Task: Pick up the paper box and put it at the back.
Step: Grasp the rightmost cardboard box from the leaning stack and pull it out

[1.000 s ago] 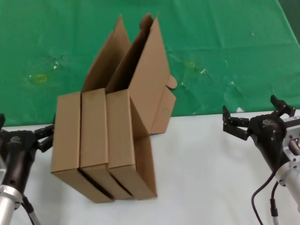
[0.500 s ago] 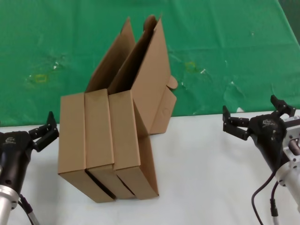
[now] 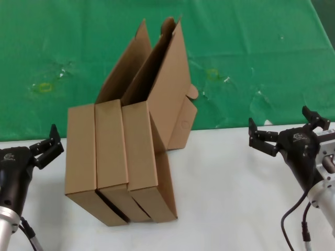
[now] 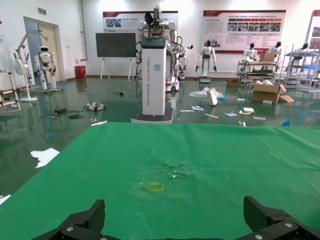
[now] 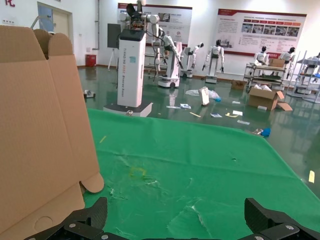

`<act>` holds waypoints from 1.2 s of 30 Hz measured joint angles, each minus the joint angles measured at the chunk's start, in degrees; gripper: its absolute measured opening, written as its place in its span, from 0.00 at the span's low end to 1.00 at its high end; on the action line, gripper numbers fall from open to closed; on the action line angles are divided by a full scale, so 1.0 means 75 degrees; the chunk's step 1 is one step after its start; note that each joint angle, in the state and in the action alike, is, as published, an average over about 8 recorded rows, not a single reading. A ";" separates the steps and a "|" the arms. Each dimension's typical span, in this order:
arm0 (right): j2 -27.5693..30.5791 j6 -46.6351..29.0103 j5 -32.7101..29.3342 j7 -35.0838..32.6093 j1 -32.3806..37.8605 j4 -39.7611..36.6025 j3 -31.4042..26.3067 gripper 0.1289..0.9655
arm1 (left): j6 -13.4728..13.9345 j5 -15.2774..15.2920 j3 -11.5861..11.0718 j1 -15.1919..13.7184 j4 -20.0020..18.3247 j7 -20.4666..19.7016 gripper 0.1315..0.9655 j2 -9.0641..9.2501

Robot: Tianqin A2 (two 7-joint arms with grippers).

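Note:
Three alike brown cardboard boxes stand on edge side by side on the white table: a left one [image 3: 81, 151], a middle one [image 3: 111, 146] and a right one [image 3: 140, 149]. I cannot tell which is the task's paper box. Opened lids [image 3: 167, 89] lean back over the green cloth [image 3: 251, 63]. My left gripper [image 3: 52, 140] is open and empty, a small gap left of the left box. My right gripper [image 3: 280, 124] is open and empty, well right of the boxes. The right wrist view shows a lid with its tuck flap [image 5: 40, 125] beside the open right gripper [image 5: 175, 220].
The white table [image 3: 225, 198] lies between the boxes and my right arm. The green cloth carries yellowish stains [image 3: 44, 87] and white flecks [image 3: 226, 79]. The left wrist view shows only cloth [image 4: 200, 165] ahead of the open left gripper [image 4: 175, 220].
My left gripper has drawn back to the left, away from the left box it was against. The row of boxes shifted slightly right and then stayed still. The right arm has not moved.

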 joint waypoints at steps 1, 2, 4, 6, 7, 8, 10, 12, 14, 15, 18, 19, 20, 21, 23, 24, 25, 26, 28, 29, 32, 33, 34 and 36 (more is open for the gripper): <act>0.0000 0.0000 0.0000 0.0000 0.0000 0.0000 0.0000 1.00 | 0.0000 0.0000 0.0000 0.0000 0.0000 0.0000 1.00 0.0000; 0.0000 0.0000 0.0000 0.0000 0.0000 0.0000 0.0000 1.00 | 0.0000 0.0000 0.0000 0.0000 0.0000 0.0000 1.00 0.0000; 0.0000 0.0000 0.0000 0.0000 0.0000 0.0000 0.0000 1.00 | 0.0000 0.0000 0.0000 0.0000 0.0000 0.0000 0.99 0.0000; 0.0000 0.0000 0.0000 0.0000 0.0000 0.0000 0.0000 1.00 | 0.0000 0.0000 0.0000 0.0000 0.0000 0.0000 0.99 0.0000; 0.0000 0.0000 0.0000 0.0000 0.0000 0.0000 0.0000 1.00 | 0.0000 0.0000 0.0000 0.0000 0.0000 0.0000 0.99 0.0000; 0.0000 0.0000 0.0000 0.0000 0.0000 0.0000 0.0000 1.00 | 0.0000 0.0000 0.0000 0.0000 0.0000 0.0000 0.98 0.0000; 0.0000 0.0000 0.0000 0.0000 0.0000 0.0000 0.0000 1.00 | 0.0000 0.0000 0.0000 0.0000 0.0000 0.0000 0.96 0.0000; 0.0000 0.0000 0.0000 0.0000 0.0000 0.0000 0.0000 1.00 | 0.0000 0.0000 0.0000 0.0000 0.0000 0.0000 0.94 0.0000; 0.0000 0.0000 0.0000 0.0000 0.0000 0.0000 0.0000 1.00 | 0.0000 0.0000 0.0000 0.0000 0.0000 0.0000 0.91 0.0000; 0.0000 0.0000 0.0000 0.0000 0.0000 0.0000 0.0000 1.00 | 0.0000 0.0000 0.0000 0.0000 0.0000 0.0000 0.90 0.0000; 0.0000 0.0000 0.0000 0.0000 0.0000 0.0000 0.0000 1.00 | 0.0000 0.0000 0.0000 0.0000 0.0000 0.0000 0.90 0.0000; 0.0000 0.0000 0.0000 0.0000 0.0000 0.0000 0.0000 1.00 | 0.0000 0.0000 0.0000 0.0000 0.0000 0.0000 0.90 0.0000; 0.0000 0.0000 0.0000 0.0000 0.0000 0.0000 0.0000 1.00 | 0.0000 0.0000 0.0000 0.0000 0.0000 0.0000 0.88 0.0000; 0.0000 0.0000 0.0000 0.0000 0.0000 0.0000 0.0000 1.00 | 0.0000 0.0000 0.0000 0.0000 0.0000 0.0000 0.86 0.0000; -0.0014 -0.0042 0.0011 -0.0022 0.0000 -0.0003 0.0023 1.00 | 0.0000 0.0000 0.0000 0.0000 0.0000 0.0000 0.82 0.0000; -0.0038 -0.0122 0.0036 -0.0070 0.0001 -0.0008 0.0064 1.00 | 0.0000 0.0000 0.0000 0.0000 0.0000 0.0000 0.79 0.0000; -0.0075 -0.0253 0.0082 -0.0155 0.0002 -0.0018 0.0129 1.00 | 0.0000 0.0000 0.0000 0.0000 0.0000 0.0000 0.77 0.0000; -0.0117 -0.0410 0.0143 -0.0257 0.0002 -0.0032 0.0206 1.00 | 0.0000 0.0000 0.0000 0.0000 0.0000 0.0000 0.75 0.0000; -0.0198 -0.0869 0.0325 -0.0533 0.0003 -0.0078 0.0389 1.00 | 0.0000 0.0000 0.0000 0.0000 0.0000 0.0000 0.73 0.0000; -0.0226 -0.1165 0.0450 -0.0697 0.0006 -0.0112 0.0485 1.00 | 0.0000 0.0000 0.0000 0.0000 0.0000 0.0000 0.70 0.0000; -0.0133 -0.2201 0.0993 -0.1239 0.0032 -0.0273 0.0653 1.00 | 0.0000 0.0000 0.0001 0.0000 0.0000 0.0000 0.60 0.0000; -0.0016 -0.2540 0.1217 -0.1403 0.0050 -0.0344 0.0627 1.00 | 0.0000 0.0000 0.0001 0.0000 0.0000 0.0000 0.57 0.0000; 0.0139 -0.2893 0.1465 -0.1576 0.0075 -0.0423 0.0563 1.00 | 0.0000 0.0000 0.0001 0.0000 0.0000 0.0000 0.53 0.0000; 0.0579 -0.3590 0.2040 -0.1945 0.0160 -0.0614 0.0295 1.00 | 0.0000 0.0000 0.0000 0.0000 0.0000 0.0000 0.47 0.0000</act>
